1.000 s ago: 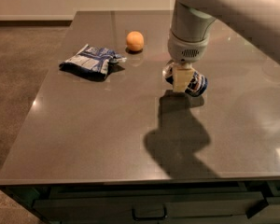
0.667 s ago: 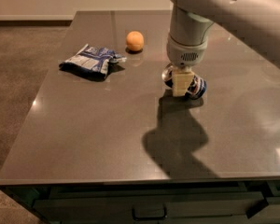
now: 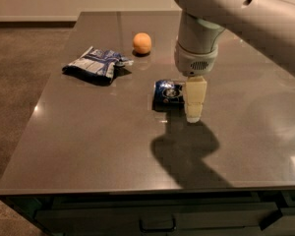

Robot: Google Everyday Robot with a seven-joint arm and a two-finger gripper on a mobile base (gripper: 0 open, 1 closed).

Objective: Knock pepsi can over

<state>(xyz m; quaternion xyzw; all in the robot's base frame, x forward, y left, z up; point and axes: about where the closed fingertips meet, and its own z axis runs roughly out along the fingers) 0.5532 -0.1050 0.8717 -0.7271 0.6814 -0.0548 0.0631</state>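
Dark grey bench (image 3: 88, 136), pepsi can (image 3: 167, 95) lying on its side; hand (image 3: 193, 114) just right of it; spread or pressed together, cannot tell

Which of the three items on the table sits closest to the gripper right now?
The dark blue pepsi can, directly beside the gripper. The orange and the blue-and-white snack bag lie well away, farther back and left.

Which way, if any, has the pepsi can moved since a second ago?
Yes. The pepsi can has moved left, nearer the orange, and is now left of the gripper, not right of it.
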